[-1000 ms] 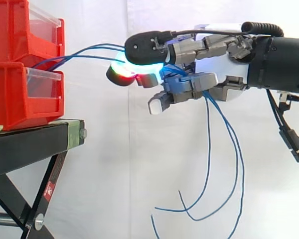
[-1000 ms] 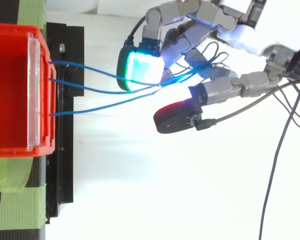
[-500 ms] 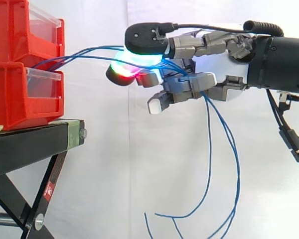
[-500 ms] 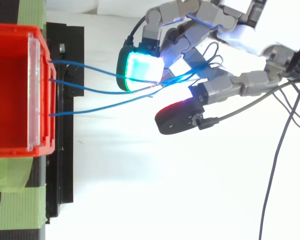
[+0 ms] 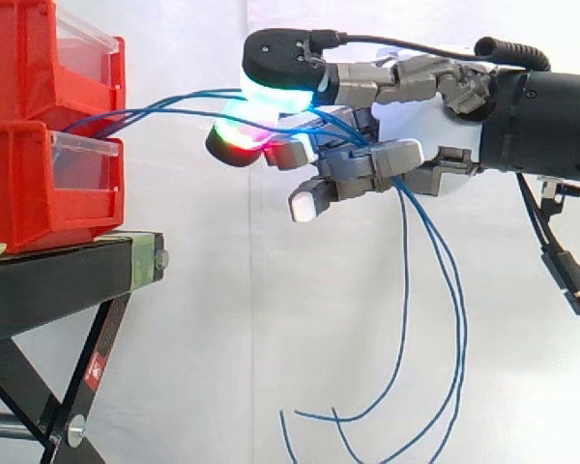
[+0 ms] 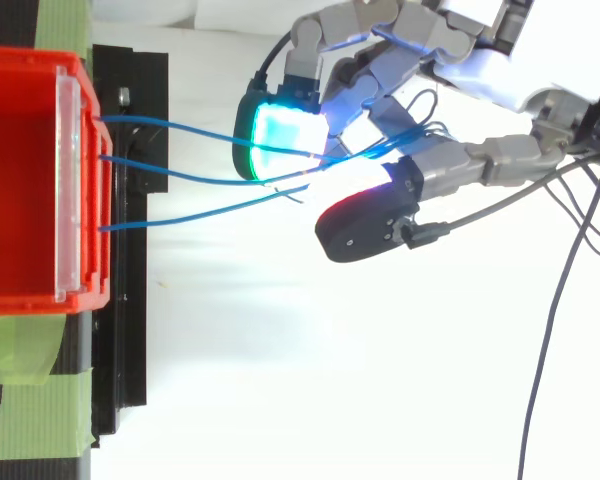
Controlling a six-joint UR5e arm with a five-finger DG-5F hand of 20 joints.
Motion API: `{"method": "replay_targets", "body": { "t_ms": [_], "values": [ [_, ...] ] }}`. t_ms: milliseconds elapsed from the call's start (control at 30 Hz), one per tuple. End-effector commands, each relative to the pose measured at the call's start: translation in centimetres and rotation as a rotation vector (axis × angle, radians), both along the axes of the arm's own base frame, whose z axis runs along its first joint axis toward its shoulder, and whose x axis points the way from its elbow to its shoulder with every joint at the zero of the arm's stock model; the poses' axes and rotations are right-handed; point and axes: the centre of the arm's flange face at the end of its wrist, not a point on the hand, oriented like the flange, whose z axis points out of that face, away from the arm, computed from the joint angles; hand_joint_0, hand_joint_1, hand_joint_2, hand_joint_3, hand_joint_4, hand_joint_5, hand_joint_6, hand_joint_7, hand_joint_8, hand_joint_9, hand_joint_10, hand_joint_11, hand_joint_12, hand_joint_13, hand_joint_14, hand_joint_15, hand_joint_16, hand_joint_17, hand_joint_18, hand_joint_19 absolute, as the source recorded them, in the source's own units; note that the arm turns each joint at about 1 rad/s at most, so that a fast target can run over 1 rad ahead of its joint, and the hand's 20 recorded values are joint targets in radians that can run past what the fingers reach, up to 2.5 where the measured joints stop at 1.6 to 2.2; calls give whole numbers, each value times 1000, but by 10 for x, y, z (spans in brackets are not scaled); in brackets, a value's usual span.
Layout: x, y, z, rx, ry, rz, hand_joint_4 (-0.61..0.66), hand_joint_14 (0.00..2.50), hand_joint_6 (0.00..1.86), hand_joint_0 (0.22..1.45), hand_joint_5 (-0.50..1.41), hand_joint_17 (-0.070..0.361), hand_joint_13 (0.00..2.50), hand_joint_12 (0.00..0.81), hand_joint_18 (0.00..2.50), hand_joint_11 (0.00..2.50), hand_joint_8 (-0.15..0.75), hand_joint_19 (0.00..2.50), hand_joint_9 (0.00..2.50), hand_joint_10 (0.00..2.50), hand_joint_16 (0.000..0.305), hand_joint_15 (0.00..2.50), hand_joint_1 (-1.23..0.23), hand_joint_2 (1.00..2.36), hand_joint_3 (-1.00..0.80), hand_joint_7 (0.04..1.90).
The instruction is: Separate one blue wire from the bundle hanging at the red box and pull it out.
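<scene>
Your thin blue wires [image 5: 174, 101] look light, limp and slick, so expect little resistance until one goes taut. I judge the best hold is mid-span, just off the stacked red plastic bins [image 5: 39, 184], where the strands lie apart. The robot hand [image 5: 416, 121] is curled round the bunch, between its glowing pads [image 6: 280, 140]. From above you see three strands fanning out from the bin front. From the side you see their loose tails dangling below the hand.

Bins [image 5: 39, 184] on stand [image 5: 58, 280] at left, wires [image 5: 126, 114] stretching right into hand [image 5: 411, 121] — ends hanging below
</scene>
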Motion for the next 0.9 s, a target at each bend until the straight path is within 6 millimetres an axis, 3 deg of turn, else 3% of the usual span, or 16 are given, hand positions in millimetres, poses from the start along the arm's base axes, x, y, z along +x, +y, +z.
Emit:
{"method": "replay_targets", "body": {
  "t_ms": [0,867],
  "values": [
    [0,0,0,0,0,0,236,2500,763,580,-214,121,1120,322,785,1596,325,906,869,7,54,438,-680,1013,-362,1157],
    [1,1,1,1,-5,1,238,2500,791,626,-185,113,1177,313,851,1598,340,922,1017,8,50,473,-610,1021,-267,1161]
  ]
}}
